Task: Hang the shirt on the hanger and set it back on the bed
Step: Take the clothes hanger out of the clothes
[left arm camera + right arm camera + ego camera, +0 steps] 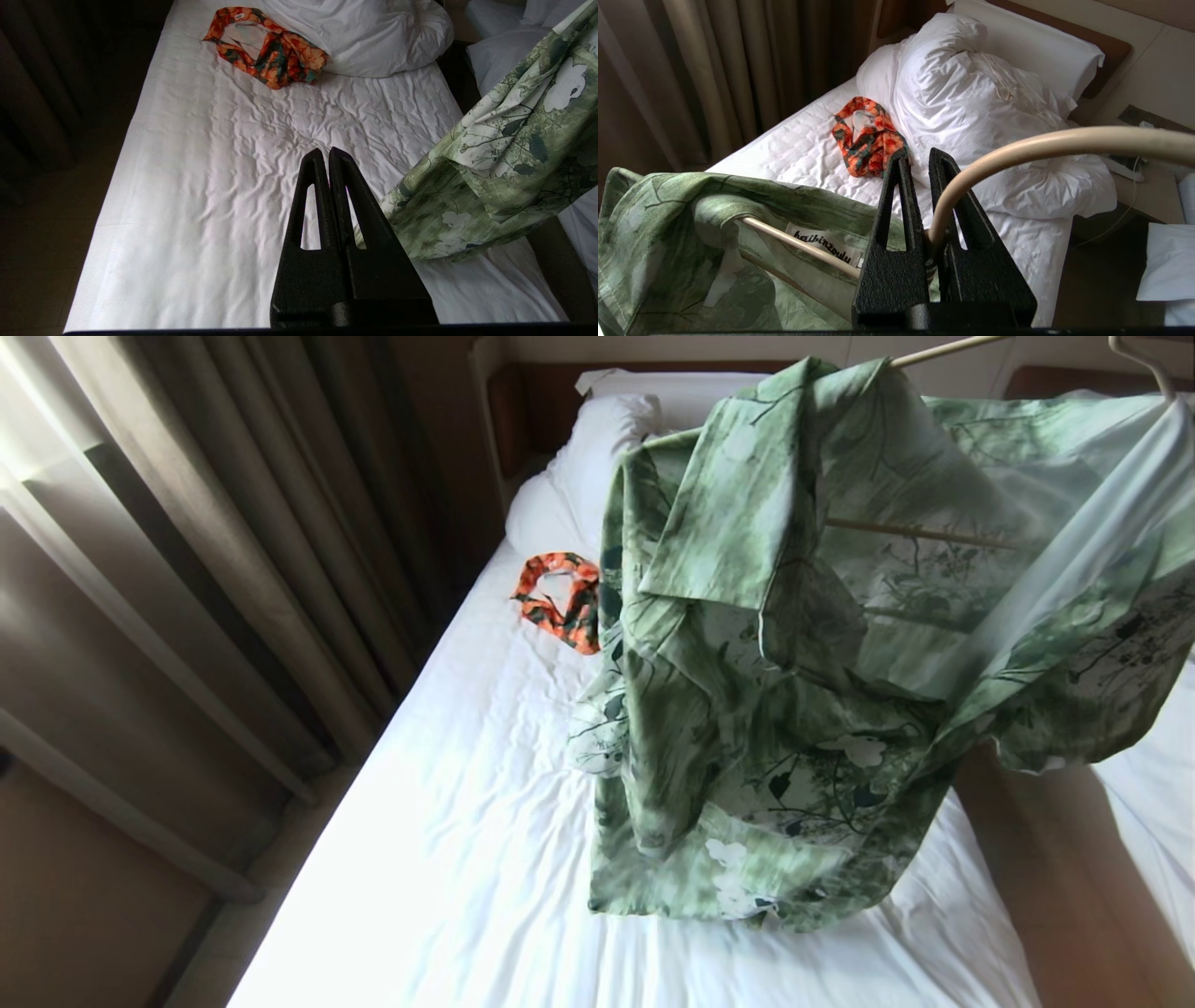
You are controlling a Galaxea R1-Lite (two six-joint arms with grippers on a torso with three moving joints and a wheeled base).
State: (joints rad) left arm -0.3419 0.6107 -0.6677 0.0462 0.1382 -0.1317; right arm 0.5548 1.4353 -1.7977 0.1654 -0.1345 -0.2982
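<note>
Right wrist view: right tool (915, 158) clamps hanger (1017, 151), shirt (682, 224) draped.

Bedroom, bed (448, 859), pillow (597, 439), curtains (187, 523)

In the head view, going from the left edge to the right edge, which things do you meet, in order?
Curtain → bare white sheet of the bed → orange patterned garment → green shirt → hook of the hanger.
</note>
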